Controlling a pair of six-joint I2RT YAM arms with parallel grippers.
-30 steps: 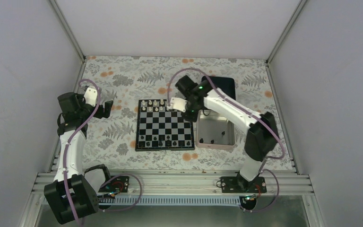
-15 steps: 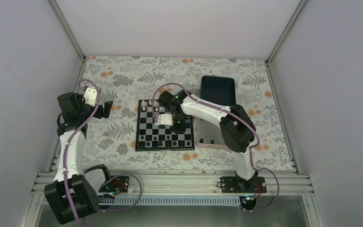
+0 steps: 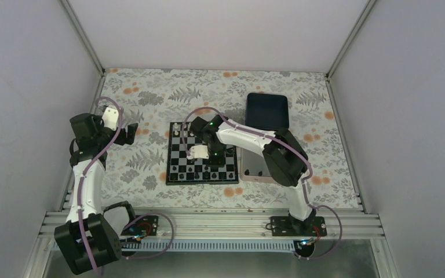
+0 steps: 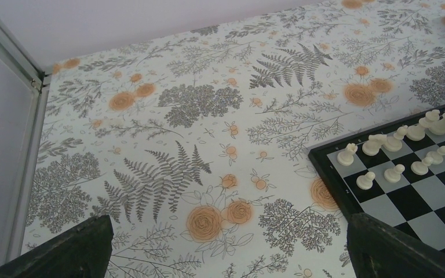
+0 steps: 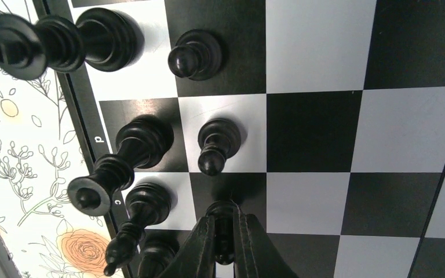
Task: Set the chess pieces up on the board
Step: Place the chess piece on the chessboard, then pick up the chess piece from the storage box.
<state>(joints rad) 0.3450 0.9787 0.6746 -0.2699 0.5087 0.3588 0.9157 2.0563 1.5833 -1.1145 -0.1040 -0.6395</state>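
top external: chess pieces [image 3: 259,172] in tray [image 3: 254,179]

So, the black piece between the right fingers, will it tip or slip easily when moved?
Probably stiff and light: the black piece is tiny, pinched by just the tips of the right fingers. Likely tippy if nudged, as neighbours like the pawn stand tall on narrow bases. Such glossy surfaces might slip in a loose grip.
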